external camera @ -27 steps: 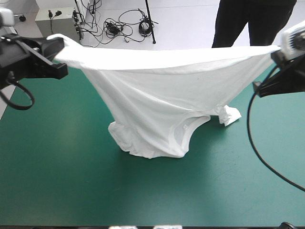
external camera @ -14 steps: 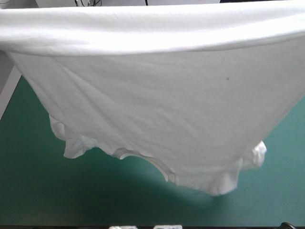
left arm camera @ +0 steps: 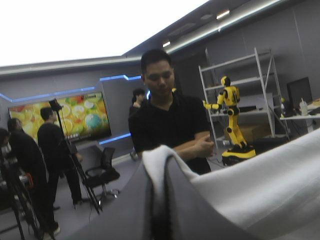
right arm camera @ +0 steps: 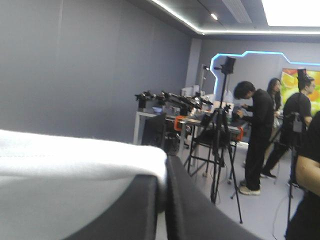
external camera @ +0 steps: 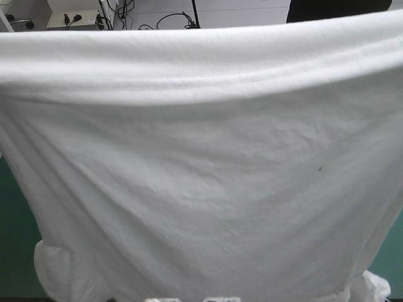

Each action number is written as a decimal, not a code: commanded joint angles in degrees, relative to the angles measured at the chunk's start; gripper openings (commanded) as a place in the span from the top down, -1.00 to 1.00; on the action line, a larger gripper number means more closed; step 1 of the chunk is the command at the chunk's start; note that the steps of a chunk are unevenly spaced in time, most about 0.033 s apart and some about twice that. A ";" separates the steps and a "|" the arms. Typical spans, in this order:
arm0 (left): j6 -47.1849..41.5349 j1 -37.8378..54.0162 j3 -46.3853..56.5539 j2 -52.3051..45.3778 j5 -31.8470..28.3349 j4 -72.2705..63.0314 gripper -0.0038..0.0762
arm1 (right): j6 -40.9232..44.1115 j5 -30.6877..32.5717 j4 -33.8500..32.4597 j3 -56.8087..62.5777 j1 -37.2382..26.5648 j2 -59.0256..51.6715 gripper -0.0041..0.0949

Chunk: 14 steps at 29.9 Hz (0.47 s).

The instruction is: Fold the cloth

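Observation:
The white T-shirt (external camera: 201, 189) hangs stretched wide and lifted high, filling nearly the whole high view and hiding both arms there. Its taut top edge (external camera: 201, 56) runs from side to side. A bunched sleeve (external camera: 53, 270) shows low on the left and another (external camera: 374, 286) low on the right. In the left wrist view my left gripper (left arm camera: 159, 170) is shut on a pinch of the T-shirt (left arm camera: 260, 185), which trails off to one side. In the right wrist view my right gripper (right arm camera: 162, 175) is shut on the T-shirt (right arm camera: 75, 160), with the fabric draped beside its fingers.
Only slivers of the teal-green cover (external camera: 12, 239) show past the left side of the T-shirt, with a second strip (external camera: 395, 245) past its right side. Both wrist views look level into the room, above the table.
The T-shirt has risen from a sagging drape touching the table to a sheet close to the high camera. Its collar and lower edge have left the view, and both arms are now hidden.

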 commanded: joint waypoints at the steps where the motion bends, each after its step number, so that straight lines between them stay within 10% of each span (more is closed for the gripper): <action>1: -0.24 0.00 3.44 3.40 -6.17 0.50 0.93 | 4.08 -6.15 -8.72 1.34 -0.36 4.10 0.95; 10: -2.57 0.00 6.43 17.10 -25.50 5.58 0.93 | 18.93 -15.29 -35.21 -0.70 -0.69 20.54 0.95; 14: -2.57 0.00 4.28 25.00 -31.95 4.55 0.93 | 24.28 -22.71 -33.07 -5.03 -9.70 28.50 0.95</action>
